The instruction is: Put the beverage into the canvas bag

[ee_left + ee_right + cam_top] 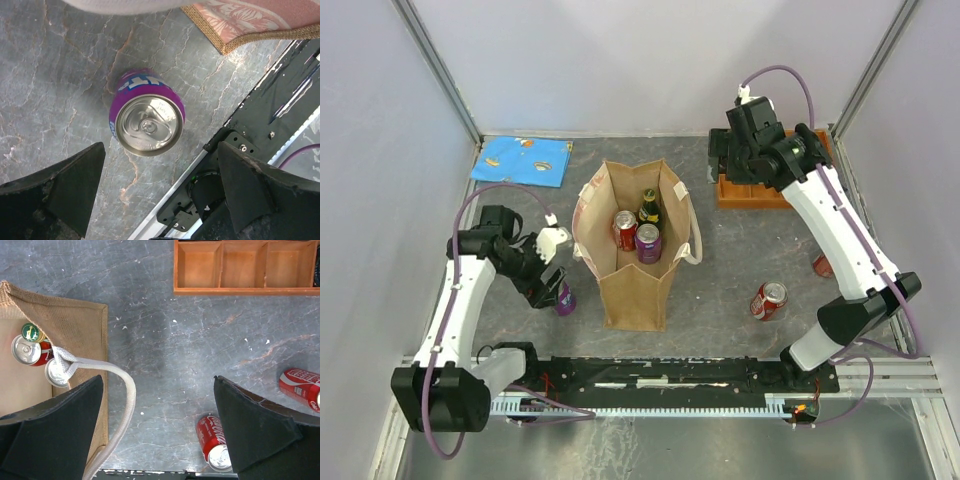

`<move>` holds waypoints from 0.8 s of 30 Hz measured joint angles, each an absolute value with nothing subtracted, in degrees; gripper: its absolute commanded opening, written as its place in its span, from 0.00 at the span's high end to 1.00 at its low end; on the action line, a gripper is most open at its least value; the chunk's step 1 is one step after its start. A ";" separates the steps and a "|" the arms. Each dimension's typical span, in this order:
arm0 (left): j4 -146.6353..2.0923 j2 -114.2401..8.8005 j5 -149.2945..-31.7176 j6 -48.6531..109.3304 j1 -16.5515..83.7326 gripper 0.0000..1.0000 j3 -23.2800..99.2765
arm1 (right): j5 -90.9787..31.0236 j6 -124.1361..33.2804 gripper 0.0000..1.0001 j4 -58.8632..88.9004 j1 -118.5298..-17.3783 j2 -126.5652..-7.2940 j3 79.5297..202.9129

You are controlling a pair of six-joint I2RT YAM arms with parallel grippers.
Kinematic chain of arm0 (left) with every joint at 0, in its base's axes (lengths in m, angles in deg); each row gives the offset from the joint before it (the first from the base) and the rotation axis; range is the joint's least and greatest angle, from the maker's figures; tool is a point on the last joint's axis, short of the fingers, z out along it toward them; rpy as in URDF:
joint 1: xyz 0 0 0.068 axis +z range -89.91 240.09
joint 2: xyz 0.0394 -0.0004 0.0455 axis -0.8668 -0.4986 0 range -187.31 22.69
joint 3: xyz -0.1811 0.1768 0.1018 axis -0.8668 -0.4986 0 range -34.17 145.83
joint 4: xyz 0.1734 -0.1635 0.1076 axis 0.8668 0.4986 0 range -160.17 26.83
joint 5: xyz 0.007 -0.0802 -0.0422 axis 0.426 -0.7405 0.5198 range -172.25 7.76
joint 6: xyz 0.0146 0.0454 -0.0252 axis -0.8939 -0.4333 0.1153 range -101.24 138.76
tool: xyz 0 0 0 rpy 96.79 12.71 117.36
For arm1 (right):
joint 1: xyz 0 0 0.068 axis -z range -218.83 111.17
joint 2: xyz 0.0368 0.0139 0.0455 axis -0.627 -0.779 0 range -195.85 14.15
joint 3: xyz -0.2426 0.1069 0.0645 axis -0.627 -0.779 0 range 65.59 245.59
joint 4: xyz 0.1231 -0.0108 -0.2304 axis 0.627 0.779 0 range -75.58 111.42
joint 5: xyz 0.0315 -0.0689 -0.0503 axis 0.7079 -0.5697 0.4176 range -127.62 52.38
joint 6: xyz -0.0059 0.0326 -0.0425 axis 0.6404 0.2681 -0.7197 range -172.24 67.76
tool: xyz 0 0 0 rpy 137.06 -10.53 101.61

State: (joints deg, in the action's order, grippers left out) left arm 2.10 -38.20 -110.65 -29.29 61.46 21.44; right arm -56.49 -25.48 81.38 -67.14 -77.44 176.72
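Purple can [146, 117] upright on the tabletop [55, 75], silver top up, just left of the bag [633, 290] by its near-left corner, apart from it. Close to the black rail [670, 375] along the near edge.

Left end effector [159, 152] right above the can, jaws spread as wide as they go, one dark finger off to each side, gripping nothing. No contact with the can visible from the wrist view.

Bag standing open mid-tabletop, tan fabric, pale rope handles [120, 385] drooping over its sides. Inside, crowded together and upright: red can [624, 228], dark bottle [648, 207] with a green cap, second purple can [648, 241].

Right end effector [158, 382] raised at the far right, jaws equally wide, empty, hanging over bare tabletop between the bag and the wooden tray [245, 267]. Tray against the far-right edge, divided into compartments.

Two more red cans right of the bag: one [768, 300] near the right arm's base, another [822, 265] farther right, partly hidden behind that arm.

Blue patterned cloth [520, 160] flat at the far left.
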 measured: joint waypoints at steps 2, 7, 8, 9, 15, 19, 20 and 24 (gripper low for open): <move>1.25 -38.33 -110.19 -29.29 59.60 0.01 21.16 | -55.97 -25.13 0.01 81.38 -67.08 -77.31 176.33; -3.17 -38.50 -107.94 -29.27 57.04 0.01 17.95 | -55.71 -24.82 0.01 81.34 -67.03 -77.07 176.30; -4.04 -38.70 -107.52 -29.27 56.93 0.01 17.14 | -55.66 -24.67 0.01 81.34 -66.99 -76.92 176.30; -4.98 -39.03 -106.89 -29.27 56.78 0.01 16.37 | -55.64 -24.58 0.01 81.32 -66.95 -76.68 176.19; -10.60 -40.84 -104.59 -29.10 55.45 0.01 13.58 | -55.66 -23.88 0.01 81.32 -66.88 -75.08 175.23; -12.87 -41.04 -104.40 -27.44 54.64 0.37 12.24 | -55.66 -23.47 0.01 81.32 -66.86 -74.34 174.49; -13.24 -41.15 -104.48 -26.91 54.46 0.48 12.20 | -55.68 -23.36 0.01 81.29 -66.86 -74.27 174.34; -15.65 -41.26 -104.24 -25.34 54.35 0.85 12.13 | -55.66 -23.07 0.01 81.27 -66.84 -73.97 173.57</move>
State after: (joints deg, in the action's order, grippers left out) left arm -15.65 -41.26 -104.24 -25.34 54.35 12.13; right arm -55.66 -23.07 81.27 -66.84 -73.97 173.57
